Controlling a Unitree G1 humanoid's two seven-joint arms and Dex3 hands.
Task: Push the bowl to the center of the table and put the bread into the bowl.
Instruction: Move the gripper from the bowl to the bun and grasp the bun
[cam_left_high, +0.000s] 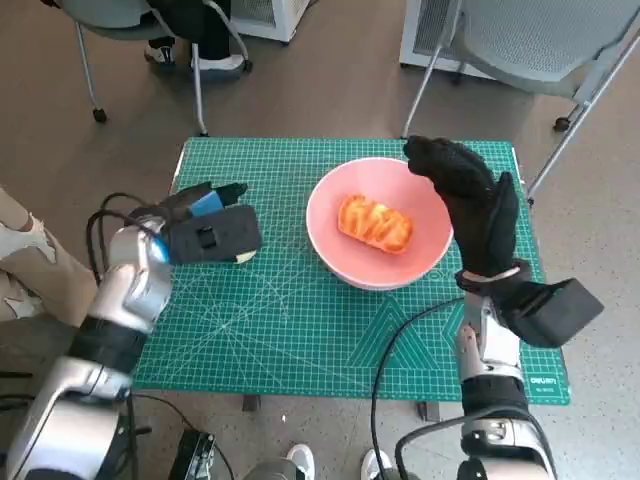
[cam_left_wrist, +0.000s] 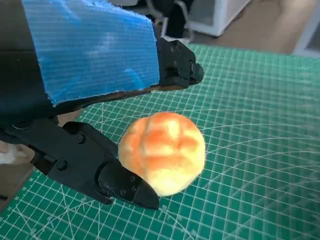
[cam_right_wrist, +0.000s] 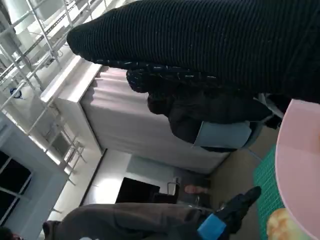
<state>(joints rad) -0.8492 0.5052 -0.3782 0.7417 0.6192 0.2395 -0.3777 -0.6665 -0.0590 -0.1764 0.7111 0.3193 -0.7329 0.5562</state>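
Observation:
A pink bowl (cam_left_high: 325, 215) stands on the green mat (cam_left_high: 280, 320), a little right of its middle, with a long glazed bread (cam_left_high: 375, 223) inside. My gloved right hand (cam_left_high: 470, 200) is raised well above the bowl's right rim, fingers stretched, holding nothing. The right wrist view shows the glove (cam_right_wrist: 210, 40), the bowl's rim (cam_right_wrist: 297, 155) and that bread (cam_right_wrist: 282, 225). My left hand (cam_left_high: 205, 232) is at the mat's left side, its black fingers wide open by a round bread roll (cam_left_wrist: 162, 150), just over the mat. Only a pale edge of the roll (cam_left_high: 243, 257) shows in the head view.
A black cable (cam_left_high: 400, 330) crosses the mat's front right part. Chairs (cam_left_high: 540, 40) stand behind the table, with a person's feet (cam_left_high: 190, 55) at the back left. Shoes (cam_left_high: 300, 462) show at the table's front edge. A seated person (cam_right_wrist: 130, 220) appears in the right wrist view.

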